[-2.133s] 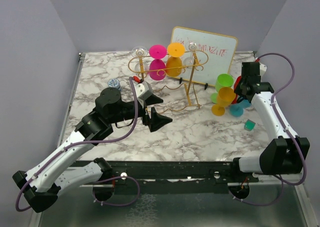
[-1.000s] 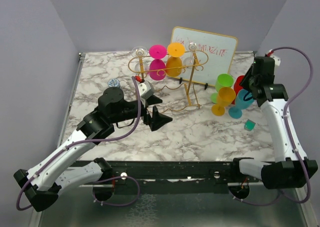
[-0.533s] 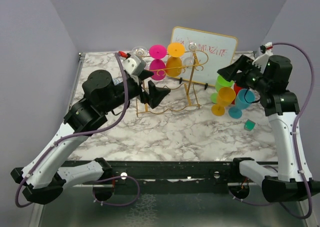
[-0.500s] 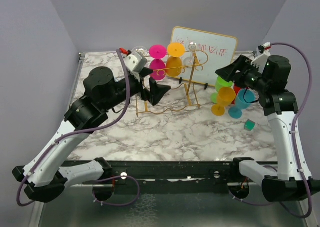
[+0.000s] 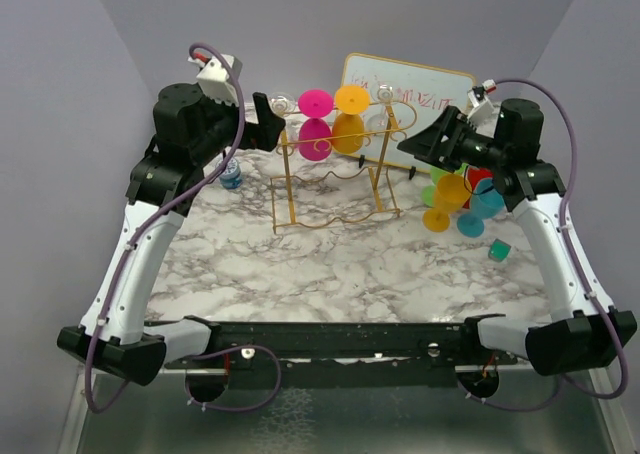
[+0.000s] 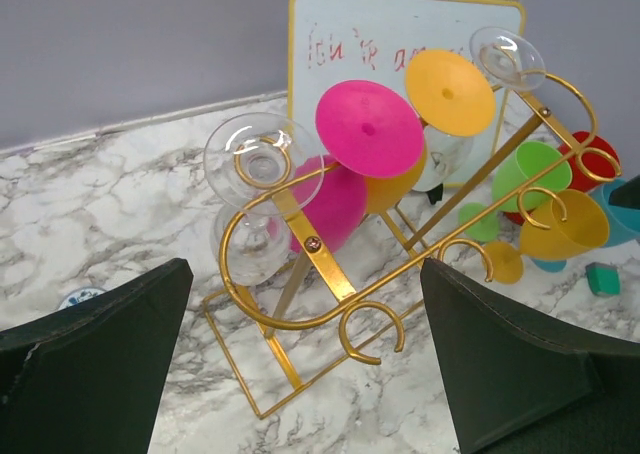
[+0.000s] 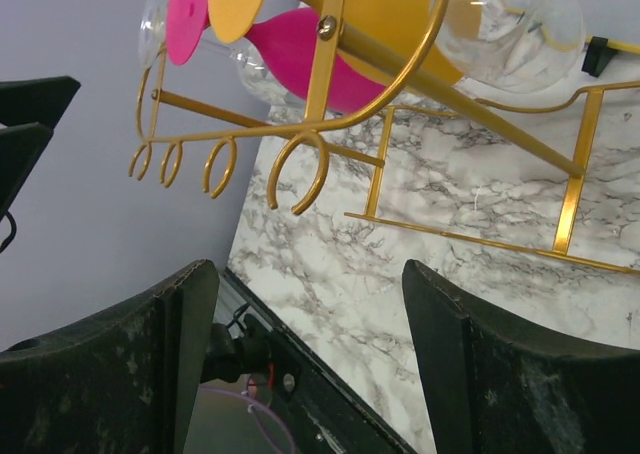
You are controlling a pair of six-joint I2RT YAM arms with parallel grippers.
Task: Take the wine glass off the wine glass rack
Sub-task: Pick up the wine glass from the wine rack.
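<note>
The gold wire wine glass rack [image 5: 335, 169] stands at the back middle of the marble table. Upside down on it hang a clear wine glass [image 5: 280, 104], a pink one [image 5: 316, 126], an orange one [image 5: 350, 119] and another clear one [image 5: 385, 109]. My left gripper [image 5: 270, 122] is raised at the rack's left end, open and empty. In its wrist view [image 6: 305, 374] the clear glass [image 6: 262, 164] hangs just ahead. My right gripper [image 5: 415, 144] is open and empty at the rack's right end. Its wrist view [image 7: 310, 354] shows the rack's scroll hooks [image 7: 300, 169] above the open jaws.
A gold-framed whiteboard [image 5: 410, 109] leans behind the rack. Green, orange, teal and red glasses [image 5: 452, 189] stand in a group right of the rack, under the right arm. A teal cube [image 5: 498, 250] lies near them. A small blue and white object [image 5: 230, 172] sits at the left.
Both arms rose to the rack's ends. The right gripper left the standing glasses and opened wider. The left gripper stayed open.
</note>
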